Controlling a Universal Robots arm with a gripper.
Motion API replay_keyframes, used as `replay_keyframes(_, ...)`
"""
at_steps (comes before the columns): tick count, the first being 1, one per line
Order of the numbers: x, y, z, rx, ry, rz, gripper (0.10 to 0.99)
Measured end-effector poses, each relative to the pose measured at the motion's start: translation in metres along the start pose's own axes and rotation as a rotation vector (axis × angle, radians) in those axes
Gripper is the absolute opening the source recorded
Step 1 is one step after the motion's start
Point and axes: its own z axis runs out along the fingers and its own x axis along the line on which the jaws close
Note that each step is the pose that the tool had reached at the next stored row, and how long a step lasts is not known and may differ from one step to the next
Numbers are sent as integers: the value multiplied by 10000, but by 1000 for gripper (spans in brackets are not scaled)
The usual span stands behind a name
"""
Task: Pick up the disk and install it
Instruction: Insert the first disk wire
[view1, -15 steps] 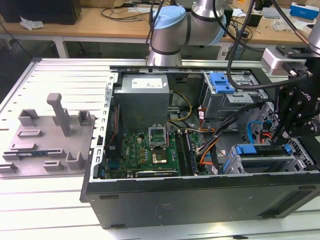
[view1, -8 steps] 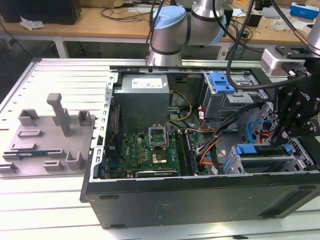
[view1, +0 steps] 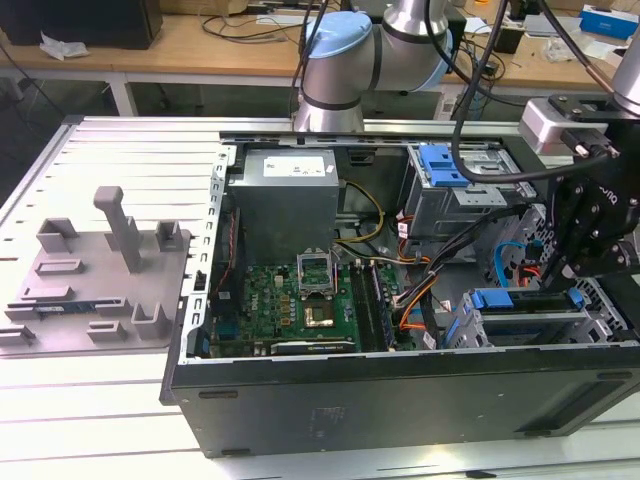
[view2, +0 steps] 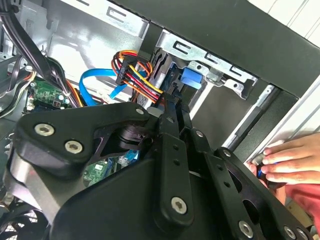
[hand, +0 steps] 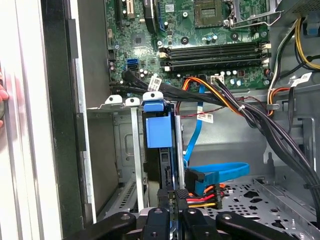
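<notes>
The disk sits in the lower right of the exterior view, standing on its thin edge inside the metal drive cage at the front corner of the open computer case. Its long axis runs across that frame. The end capped by the blue carrier bracket points toward the exterior view's left, at the motherboard, and the other end points toward the black arm on the right.

In the first wrist view the gripper is at the near end of the disk. The fingers are drawn close together, one on each flat side of the slim dark slab, and appear to pinch it. The blue bracket end lies farthest from them, beside the memory slots. A plug with red, yellow and orange wires and a flat blue cable lie just beside the fingers, on the open side of the cage.

In the second wrist view the fingers reach in a narrow line up to the small blue tab at the end away from the blue bracket. A person's hand holds a small dark thing out beyond the case.

At the upper right of the exterior view is a second bay with a blue latch. A grey fixture lies on the surface, well apart at the left.
</notes>
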Motion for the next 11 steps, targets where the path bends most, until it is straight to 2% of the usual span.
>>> replay_keyframes(4, -3, 1, 40, 1, 8, -1, 165)
replay_keyframes(11, -6, -1, 63, 0, 22, 0, 165)
